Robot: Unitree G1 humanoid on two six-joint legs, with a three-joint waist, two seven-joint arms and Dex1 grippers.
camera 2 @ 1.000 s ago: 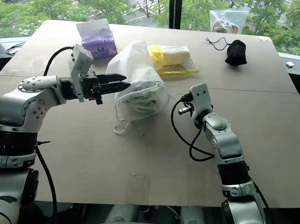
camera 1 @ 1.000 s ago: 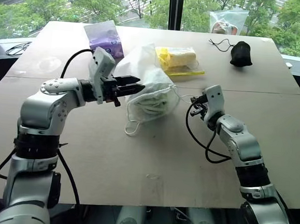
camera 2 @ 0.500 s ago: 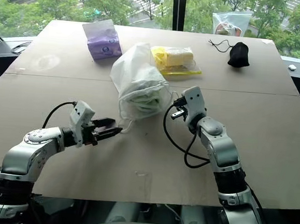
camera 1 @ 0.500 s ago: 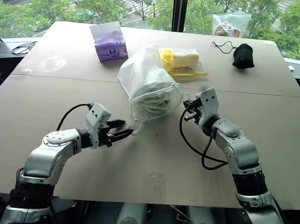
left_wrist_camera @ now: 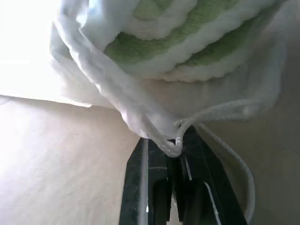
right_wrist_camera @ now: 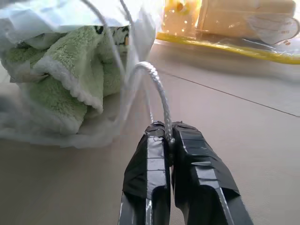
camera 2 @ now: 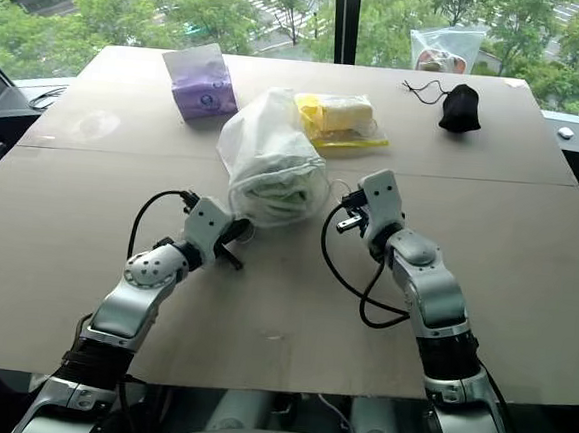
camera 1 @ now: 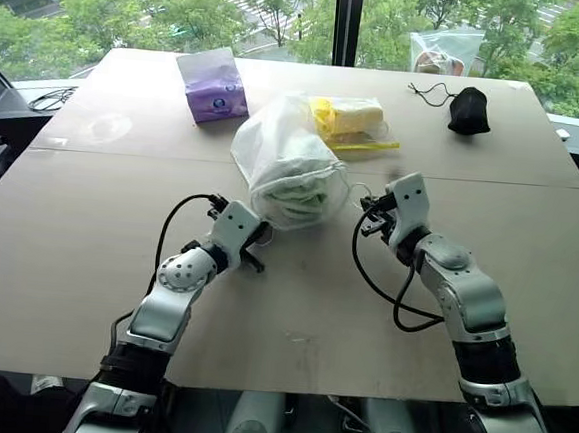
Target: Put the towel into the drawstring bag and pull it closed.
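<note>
Mid-bench: drawstring bag (camera 1: pixel 285 166), towel (right_wrist_camera: pixel 70 75) inside; left gripper (left_wrist_camera: pixel 176 145) clamps its mouth cord, right gripper (right_wrist_camera: pixel 168 136) clamps opposite cord; closing step, next pull apart

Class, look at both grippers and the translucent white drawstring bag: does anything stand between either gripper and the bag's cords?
Nothing visible does. The right gripper is shut on a white cord, and the left gripper is shut on the cord at the translucent white drawstring bag's mouth.

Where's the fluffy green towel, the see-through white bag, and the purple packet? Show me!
towel (right_wrist_camera: pixel 70 70): right wrist view, on its fluffy green fold inside the bag.
drawstring bag (camera 1: pixel 275 145): left eye view, on its upper white fabric.
purple packet (camera 1: pixel 212 85): left eye view, on its front face.
</note>
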